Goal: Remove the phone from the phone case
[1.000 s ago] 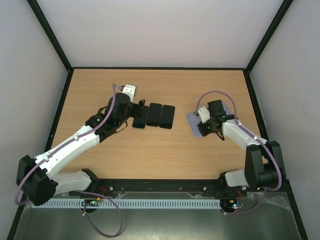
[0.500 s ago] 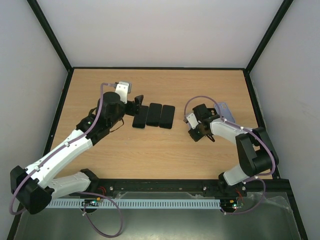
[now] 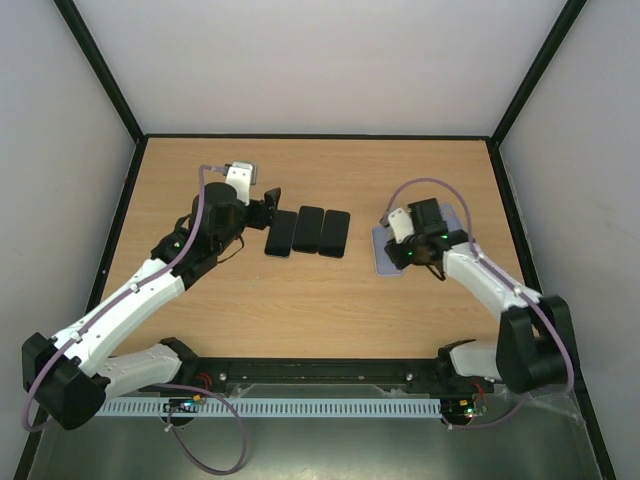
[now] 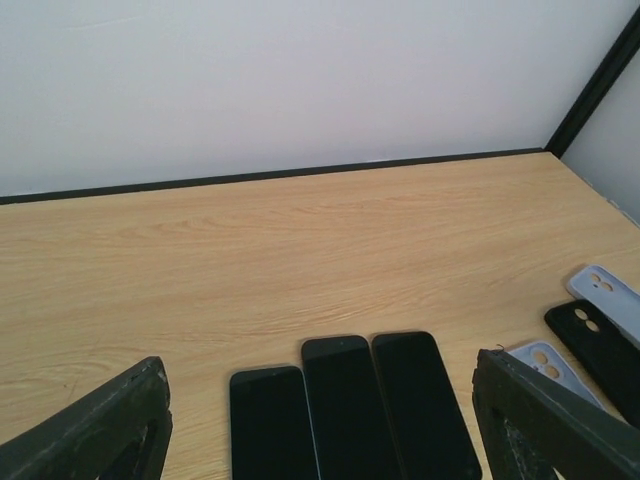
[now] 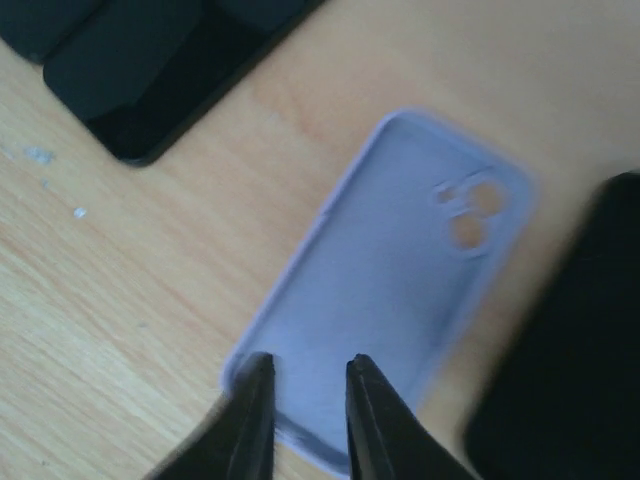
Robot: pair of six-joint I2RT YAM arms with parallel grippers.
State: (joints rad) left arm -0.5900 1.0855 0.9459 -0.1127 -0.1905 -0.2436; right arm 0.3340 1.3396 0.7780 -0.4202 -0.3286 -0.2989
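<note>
Three black phones (image 3: 307, 231) lie side by side, face up, mid-table; they also show in the left wrist view (image 4: 345, 405). My left gripper (image 3: 272, 205) is open wide just left of them, its fingertips (image 4: 110, 425) spread past the row, holding nothing. An empty lavender case (image 3: 385, 250) lies open side up to the right. My right gripper (image 5: 310, 420) hovers over its near end with the jaws a little apart, and the case floor (image 5: 390, 270) shows between them. No cased phone shows.
A black case (image 5: 570, 340) lies right of the lavender one. The left wrist view shows a lavender case (image 4: 548, 362), a black case (image 4: 595, 345) and another lavender case (image 4: 608, 295) in a row. Black frame posts edge the table.
My right gripper swung left off the lavender case and has come back over it. My left gripper drew back a little to the left of the phones.
</note>
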